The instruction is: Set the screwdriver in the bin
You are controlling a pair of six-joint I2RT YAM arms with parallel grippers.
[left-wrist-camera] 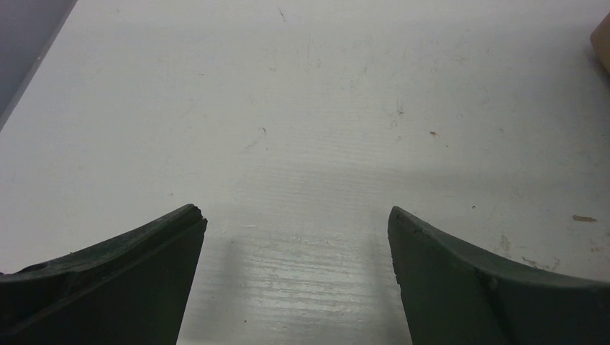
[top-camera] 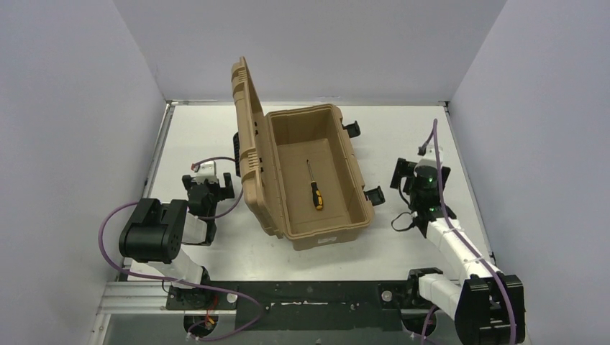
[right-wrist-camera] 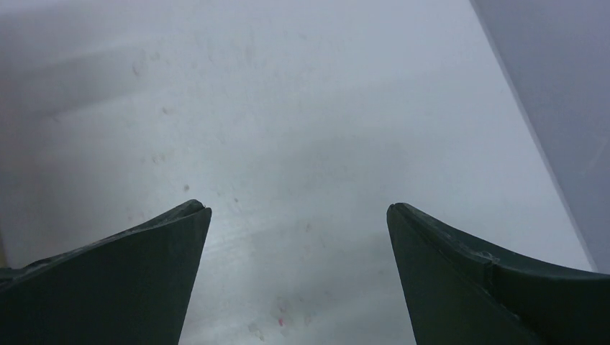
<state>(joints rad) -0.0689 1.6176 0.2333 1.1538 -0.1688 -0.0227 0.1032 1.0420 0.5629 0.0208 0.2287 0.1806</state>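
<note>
The screwdriver (top-camera: 314, 188) lies flat on the floor of the bin (top-camera: 357, 176), lid raised. The left hand (left-wrist-camera: 296, 215) and right hand (right-wrist-camera: 298, 210) are both spread wide, holding nothing, above the desk (left-wrist-camera: 309, 108).

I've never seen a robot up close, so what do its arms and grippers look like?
The left arm and right arm are white tubes linked by chunky black joint housings, with a purple cable looping along each. Small green lights glow at the right wrist. The left gripper and right gripper each have two dark, wedge-shaped fingers.
</note>
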